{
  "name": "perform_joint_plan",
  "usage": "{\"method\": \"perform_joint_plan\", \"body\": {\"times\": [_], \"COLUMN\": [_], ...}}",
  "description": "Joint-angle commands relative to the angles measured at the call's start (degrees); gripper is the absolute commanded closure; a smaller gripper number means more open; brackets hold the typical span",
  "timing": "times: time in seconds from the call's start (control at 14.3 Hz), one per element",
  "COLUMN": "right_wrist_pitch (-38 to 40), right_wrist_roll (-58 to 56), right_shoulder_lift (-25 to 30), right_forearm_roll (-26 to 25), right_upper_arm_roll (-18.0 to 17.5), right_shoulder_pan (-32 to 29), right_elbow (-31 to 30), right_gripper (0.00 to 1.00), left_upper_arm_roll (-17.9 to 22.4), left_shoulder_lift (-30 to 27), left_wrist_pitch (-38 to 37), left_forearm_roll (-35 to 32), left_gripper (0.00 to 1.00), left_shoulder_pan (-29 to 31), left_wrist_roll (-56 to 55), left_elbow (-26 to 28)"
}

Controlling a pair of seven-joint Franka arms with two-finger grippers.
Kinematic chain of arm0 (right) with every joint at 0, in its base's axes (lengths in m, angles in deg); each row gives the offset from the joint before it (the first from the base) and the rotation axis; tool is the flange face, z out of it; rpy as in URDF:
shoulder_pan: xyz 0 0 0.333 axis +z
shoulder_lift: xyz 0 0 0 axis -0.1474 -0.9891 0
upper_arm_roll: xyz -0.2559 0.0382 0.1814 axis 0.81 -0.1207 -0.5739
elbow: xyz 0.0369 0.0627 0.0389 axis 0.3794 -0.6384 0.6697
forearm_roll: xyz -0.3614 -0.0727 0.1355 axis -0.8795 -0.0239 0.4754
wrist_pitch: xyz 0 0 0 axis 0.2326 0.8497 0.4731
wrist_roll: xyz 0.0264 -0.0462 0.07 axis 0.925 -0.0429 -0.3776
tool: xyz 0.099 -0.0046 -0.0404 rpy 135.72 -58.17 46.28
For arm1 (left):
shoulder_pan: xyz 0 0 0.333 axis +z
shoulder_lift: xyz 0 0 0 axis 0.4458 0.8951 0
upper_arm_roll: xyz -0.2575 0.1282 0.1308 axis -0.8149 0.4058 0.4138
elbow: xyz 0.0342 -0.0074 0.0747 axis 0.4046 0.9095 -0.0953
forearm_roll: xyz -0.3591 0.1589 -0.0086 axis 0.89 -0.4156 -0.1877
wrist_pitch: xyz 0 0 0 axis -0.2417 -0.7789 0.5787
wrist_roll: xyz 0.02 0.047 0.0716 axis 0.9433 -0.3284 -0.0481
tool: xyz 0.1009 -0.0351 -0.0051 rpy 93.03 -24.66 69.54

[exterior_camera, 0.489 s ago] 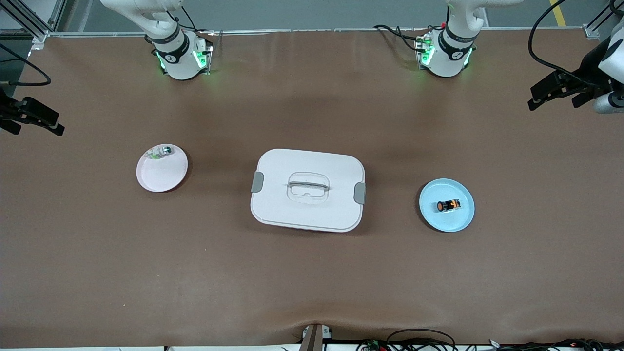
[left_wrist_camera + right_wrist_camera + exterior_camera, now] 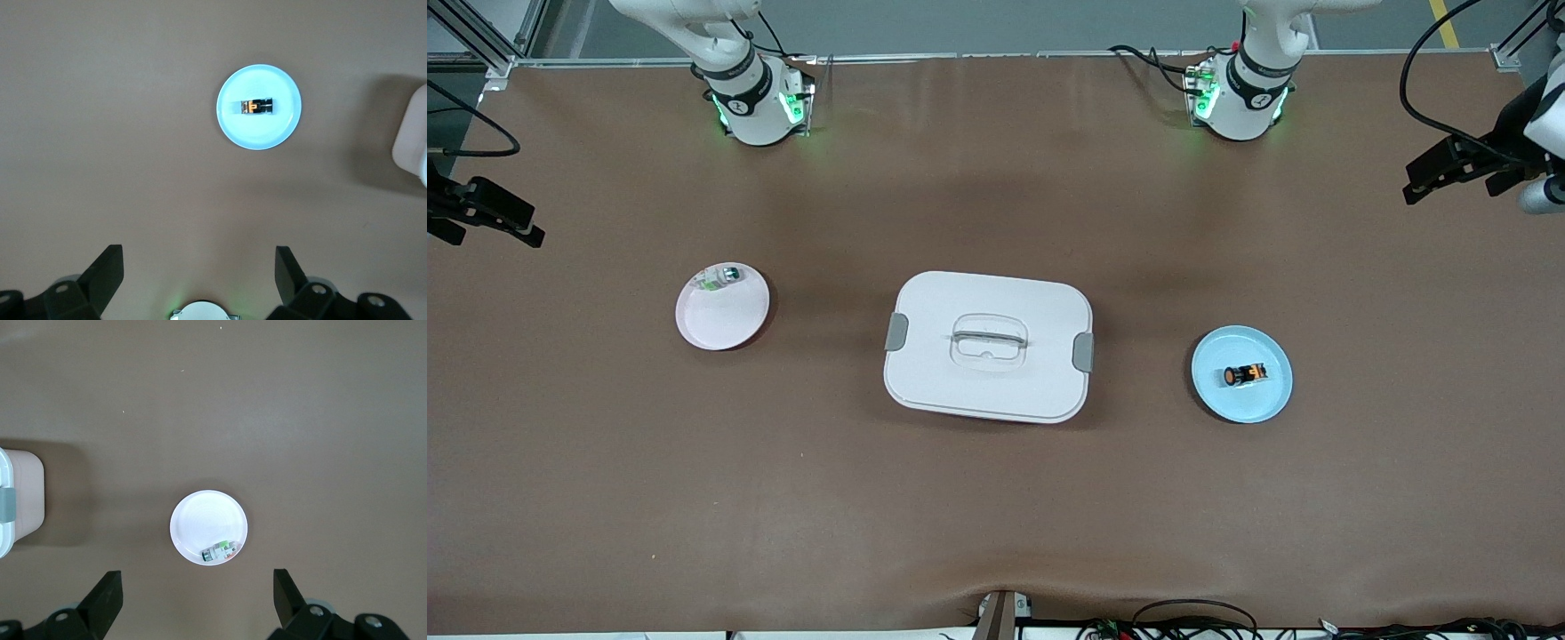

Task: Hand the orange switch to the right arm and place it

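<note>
Plain brown table, grey floor past its edge. Left gripper hangs high over its end of the table, jaws wide, holding nothing; below it and well apart, the switch lies on its side on a blue plate, black body with orange cap. Right gripper waits over its own end, also wide, a white plate below it. White lidded box sits between the plates

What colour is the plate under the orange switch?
Light blue plate; the orange switch lies on it. Left wrist view shows it best.
</note>
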Motion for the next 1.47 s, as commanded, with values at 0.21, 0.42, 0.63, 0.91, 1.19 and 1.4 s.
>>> {"method": "perform_joint_plan", "body": {"times": [0.21,0.42,0.63,0.91,1.19,1.4], "right_wrist_pitch": [0.4,0.4,0.4,0.4,0.4,0.4], "right_wrist_roll": [-0.5,-0.5,-0.5,-0.4,-0.4,-0.4], "right_shoulder_lift": [-0.2,-0.2,-0.2,-0.2,-0.3,-0.3], "right_forearm_roll": [-1.2,-1.2,-1.2,-1.2,-1.2,-1.2], "right_upper_arm_roll": [0.2,0.2,0.2,0.2,0.2,0.2], "right_shoulder_pan": [0.4,0.4,0.4,0.5,0.5,0.6], "right_elbow": [0.8,0.8,0.8,0.8,0.8,0.8], "right_gripper": [0.00,0.00,0.00,0.00,0.00,0.00], "left_upper_arm_roll": [0.0,-0.2,-0.6,-1.5,-3.6,-3.6], "left_shoulder_lift": [8.5,9.4,13.4,16.1,18.5,22.2], "left_wrist_pitch": [9.7,21.3,30.2,42.9,56.8,67.7], "left_forearm_roll": [-0.1,1.0,3.3,11.5,13.5,13.5], "left_gripper": [0.00,0.00,0.00,0.00,0.00,0.00], "left_shoulder_pan": [2.0,2.2,1.4,1.3,1.1,1.0], "left_wrist_roll": [1.0,1.6,2.6,2.6,1.5,1.5], "left_elbow": [4.0,12.7,15.7,22.3,29.5,33.1]}}
